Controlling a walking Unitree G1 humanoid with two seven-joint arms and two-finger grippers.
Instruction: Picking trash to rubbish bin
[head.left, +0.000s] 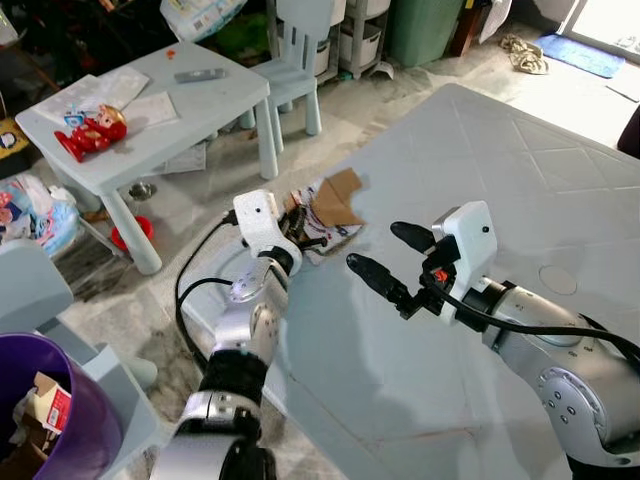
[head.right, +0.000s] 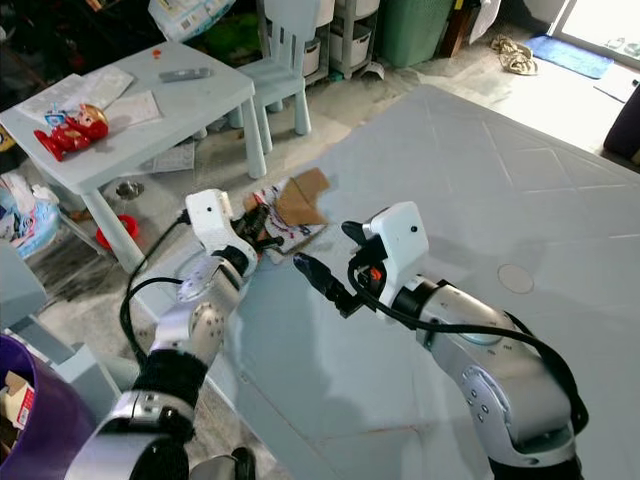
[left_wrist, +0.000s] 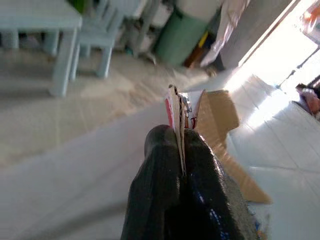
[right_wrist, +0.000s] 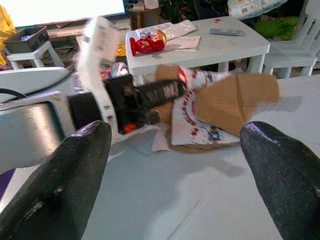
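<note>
A flattened cardboard package (head.left: 333, 205) with a brown flap and printed white side lies at the near-left corner of the big grey table (head.left: 480, 170). My left gripper (head.left: 305, 228) is shut on its edge; in the left wrist view the black fingers (left_wrist: 165, 190) pinch the thin card (left_wrist: 175, 120). My right gripper (head.left: 385, 255) hovers open just right of the package, its fingertips (right_wrist: 75, 165) wide apart, facing the cardboard (right_wrist: 225, 102). A purple rubbish bin (head.left: 50, 420) with trash inside stands at the lower left.
A small light-blue kids' table (head.left: 150, 110) with a red toy (head.left: 92, 130), papers and a remote stands to the left, a small chair (head.left: 295, 70) behind it. Cables (head.left: 195, 290) hang by my left arm. A green bin (head.left: 425, 28) and cloth lie far back.
</note>
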